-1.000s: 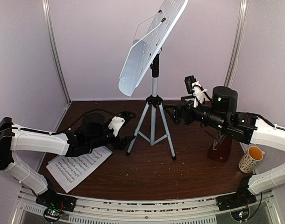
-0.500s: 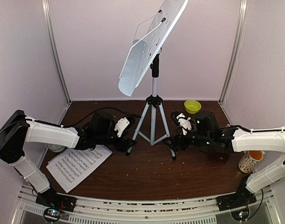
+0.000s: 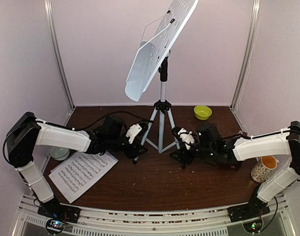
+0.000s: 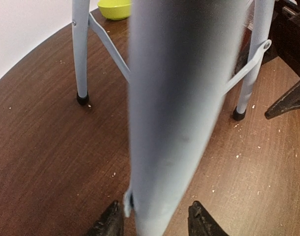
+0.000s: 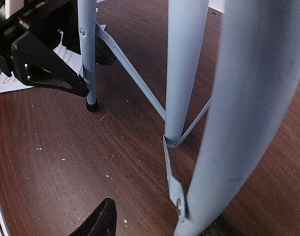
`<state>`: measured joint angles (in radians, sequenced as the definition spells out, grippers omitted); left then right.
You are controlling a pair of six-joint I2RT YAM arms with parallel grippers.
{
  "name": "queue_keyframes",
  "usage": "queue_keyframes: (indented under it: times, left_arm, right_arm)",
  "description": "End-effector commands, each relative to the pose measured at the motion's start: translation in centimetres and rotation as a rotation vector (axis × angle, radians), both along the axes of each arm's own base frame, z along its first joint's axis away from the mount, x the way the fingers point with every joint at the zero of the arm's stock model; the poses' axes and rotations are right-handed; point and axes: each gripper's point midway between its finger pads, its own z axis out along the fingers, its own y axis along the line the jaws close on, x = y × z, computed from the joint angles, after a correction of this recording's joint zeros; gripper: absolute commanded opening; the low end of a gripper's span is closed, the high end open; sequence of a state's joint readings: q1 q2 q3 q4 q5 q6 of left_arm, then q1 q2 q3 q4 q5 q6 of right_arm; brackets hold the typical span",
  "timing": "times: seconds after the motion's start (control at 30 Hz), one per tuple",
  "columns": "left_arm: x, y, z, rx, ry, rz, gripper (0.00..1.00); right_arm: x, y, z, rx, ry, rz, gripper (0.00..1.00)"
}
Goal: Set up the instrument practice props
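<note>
Both arms have dropped in on the music stand [image 3: 161, 105] at mid-table: left gripper [image 3: 137, 149] snug astride its near-left leg [image 4: 165, 123], pinch unclear, right gripper [image 3: 179, 154] agape round the near-right leg [image 5: 238, 108]; it looks light, stiff and top-heavy, so I'd hold the legs low.

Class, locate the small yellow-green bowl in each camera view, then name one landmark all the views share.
Top external: bowl at the table's back, right of the tripod.
Left wrist: bowl at the top edge, left of centre.
Right wrist: not in view.
Shared landmark: the tripod legs.

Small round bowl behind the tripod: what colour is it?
Small round bowl: yellow-green, clearest in top external view.
</note>
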<state>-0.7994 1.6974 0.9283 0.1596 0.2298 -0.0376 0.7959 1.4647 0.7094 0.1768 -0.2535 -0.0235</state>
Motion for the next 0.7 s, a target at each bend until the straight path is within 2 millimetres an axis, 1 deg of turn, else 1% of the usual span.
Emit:
queue_keyframes:
  times: [0.0,0.07,0.17,0.27,0.4,0.53,0.67]
  left_arm:
    - [0.4,-0.6,0.7,-0.025,0.004,-0.014,0.40]
    - [0.3,-0.5,0.7,-0.021,0.006,-0.013,0.34]
    - [0.0,-0.3,0.4,-0.013,0.016,-0.016,0.25]
    - [-0.3,0.1,0.1,-0.002,0.031,-0.013,0.18]
    - [-0.8,1.1,-0.4,0.019,0.046,0.012,0.08]
    - [-1.3,2.4,-1.4,0.059,0.060,0.039,0.00]
    - [-1.6,3.8,-2.0,0.083,0.078,0.068,0.00]
  right_arm:
    - [0.3,0.3,0.1,-0.003,-0.023,0.021,0.48]
    - [0.3,0.3,0.0,-0.008,-0.017,0.021,0.40]
    - [0.0,0.1,-0.3,-0.018,-0.002,0.021,0.26]
    - [-0.3,-0.2,-0.4,-0.017,0.012,0.017,0.15]
    - [-0.5,-0.9,-0.9,-0.034,0.030,-0.010,0.00]
    - [-0.7,-1.9,-1.6,-0.048,0.045,-0.051,0.00]
    - [-0.9,-3.7,-2.3,-0.087,0.058,-0.120,0.00]
